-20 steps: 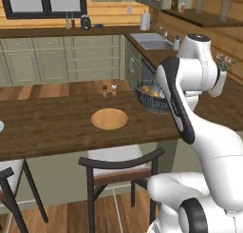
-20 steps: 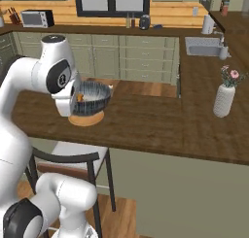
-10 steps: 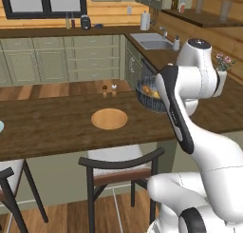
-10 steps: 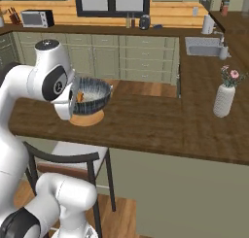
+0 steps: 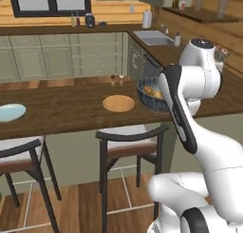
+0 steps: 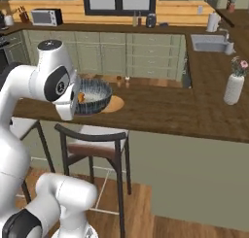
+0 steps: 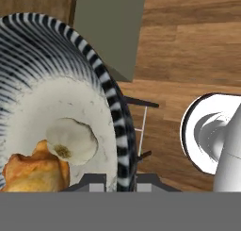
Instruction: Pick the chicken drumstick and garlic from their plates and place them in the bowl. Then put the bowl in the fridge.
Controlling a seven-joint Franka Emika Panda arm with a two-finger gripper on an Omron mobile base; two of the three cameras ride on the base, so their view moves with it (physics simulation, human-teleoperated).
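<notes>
Bowl (image 6: 93,96) has swung out past the counter (image 6: 160,113) edge, claw (image 7: 117,180) clamped on its rim, drumstick (image 7: 35,172) and garlic (image 7: 70,140) inside.

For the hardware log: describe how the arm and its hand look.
The arm is glossy white with rounded, bulbous segments and dark grey to black bands and round caps at the joints. The hand ends in two small dark, blocky fingertips. No cables are visible, but small markings are.

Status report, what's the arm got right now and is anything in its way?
Gripper shut on bowl rim, bowl lifted off the counter. Chicken drumstick and garlic inside. Chair below; fridge not sighted.
</notes>
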